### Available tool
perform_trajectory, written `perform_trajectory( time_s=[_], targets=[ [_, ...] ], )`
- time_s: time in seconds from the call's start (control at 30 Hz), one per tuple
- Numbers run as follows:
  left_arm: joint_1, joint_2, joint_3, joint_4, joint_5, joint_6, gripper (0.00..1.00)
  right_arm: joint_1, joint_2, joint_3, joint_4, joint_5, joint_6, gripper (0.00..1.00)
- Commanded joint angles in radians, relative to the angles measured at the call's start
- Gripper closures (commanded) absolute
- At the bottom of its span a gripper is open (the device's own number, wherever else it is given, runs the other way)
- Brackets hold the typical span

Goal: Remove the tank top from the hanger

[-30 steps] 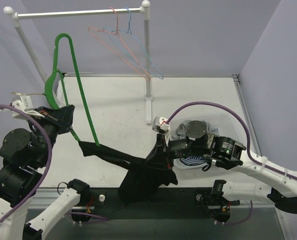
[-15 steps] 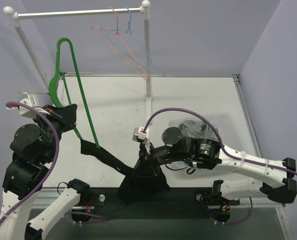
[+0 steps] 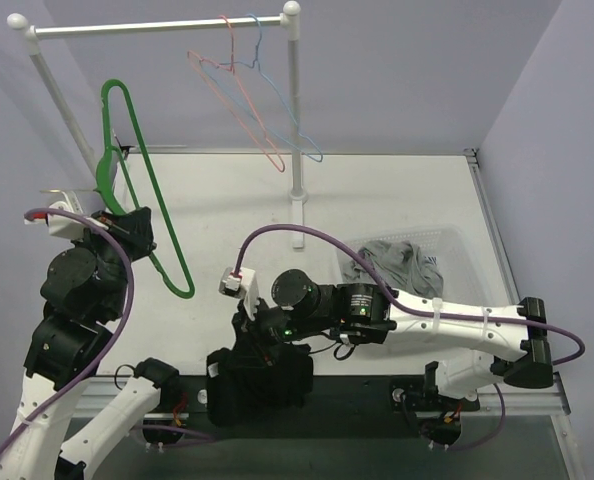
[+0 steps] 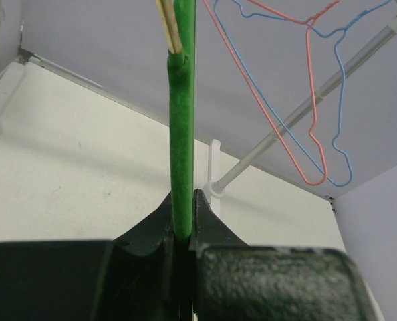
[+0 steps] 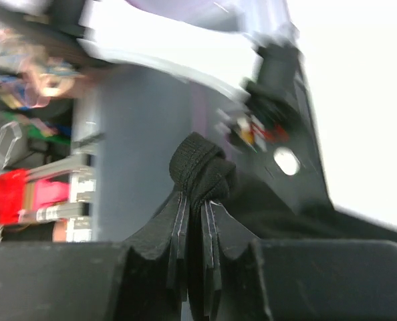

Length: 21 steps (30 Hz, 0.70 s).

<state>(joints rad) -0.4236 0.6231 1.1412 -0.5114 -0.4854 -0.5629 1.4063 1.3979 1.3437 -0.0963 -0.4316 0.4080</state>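
The green hanger (image 3: pixel 145 195) hangs bare in the air at the left, and my left gripper (image 3: pixel 135 236) is shut on its bar near the hook. In the left wrist view the green hanger (image 4: pixel 182 134) runs straight up from between the left gripper (image 4: pixel 183 202) jaws. The black tank top (image 3: pixel 264 375) hangs bunched above the table's near edge, apart from the hanger. My right gripper (image 3: pixel 251 332) is shut on it from the side. In the right wrist view a fold of the tank top (image 5: pixel 202 166) bulges out of the closed right gripper (image 5: pixel 198 198).
A white clothes rack (image 3: pixel 295 110) stands at the back with a pink wire hanger (image 3: pixel 239 105) and a blue wire hanger (image 3: pixel 277 100) on its rail. A clear bin (image 3: pixel 447 250) with grey clothing sits at the right, beside the right arm.
The right gripper has pulled the tank top left and toward the near edge. The garment has slid off the hanger's lower end. The hanger has swung free, a little to the left.
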Motion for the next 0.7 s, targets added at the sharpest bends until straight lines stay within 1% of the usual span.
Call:
perform_trajectory(
  time_s=[0.0, 0.1, 0.2, 0.23, 0.27, 0.3, 0.33, 0.4, 0.43, 0.47, 0.53, 0.57, 0.67],
  targets=[
    [0.005, -0.013, 0.048, 0.033, 0.017, 0.052, 1.0, -0.088, -0.141, -0.101, -0.026, 0.14, 0.106, 1.0],
    [0.005, -0.043, 0.038, -0.025, 0.051, 0.072, 1.0, -0.154, -0.221, -0.072, -0.095, 0.188, 0.112, 1.0],
    [0.005, -0.077, 0.028, -0.11, 0.076, 0.096, 1.0, -0.196, -0.246, 0.067, -0.227, 0.293, 0.059, 1.0],
    [0.005, -0.083, 0.025, -0.13, 0.08, 0.109, 1.0, -0.205, -0.244, 0.171, -0.262, 0.356, 0.023, 1.0],
    [0.005, -0.098, 0.022, -0.172, 0.079, 0.13, 1.0, -0.216, -0.232, 0.223, -0.336, 0.387, 0.002, 1.0],
    [0.005, -0.108, 0.022, -0.193, 0.073, 0.138, 1.0, -0.227, -0.224, 0.277, -0.371, 0.418, -0.021, 1.0],
    [0.005, -0.115, 0.023, -0.211, 0.065, 0.147, 1.0, -0.231, -0.217, 0.384, -0.423, 0.503, -0.075, 1.0],
    [0.003, -0.138, 0.025, -0.248, 0.059, 0.153, 1.0, -0.242, -0.206, 0.461, -0.442, 0.569, -0.125, 1.0],
    [0.005, -0.144, 0.026, -0.259, 0.06, 0.162, 1.0, -0.247, -0.201, 0.495, -0.441, 0.627, -0.156, 1.0],
    [0.005, -0.154, 0.029, -0.263, 0.064, 0.169, 1.0, -0.248, -0.198, 0.567, -0.441, 0.663, -0.203, 1.0],
    [0.005, -0.157, 0.034, -0.28, 0.062, 0.182, 1.0, -0.253, -0.183, 0.639, -0.439, 0.712, -0.267, 1.0],
    [0.005, -0.157, 0.035, -0.283, 0.059, 0.189, 1.0, -0.254, -0.165, 0.723, -0.436, 0.762, -0.332, 1.0],
    [0.005, -0.157, 0.035, -0.291, 0.06, 0.199, 1.0, -0.254, -0.123, 0.839, -0.421, 0.829, -0.428, 1.0]
  ],
)
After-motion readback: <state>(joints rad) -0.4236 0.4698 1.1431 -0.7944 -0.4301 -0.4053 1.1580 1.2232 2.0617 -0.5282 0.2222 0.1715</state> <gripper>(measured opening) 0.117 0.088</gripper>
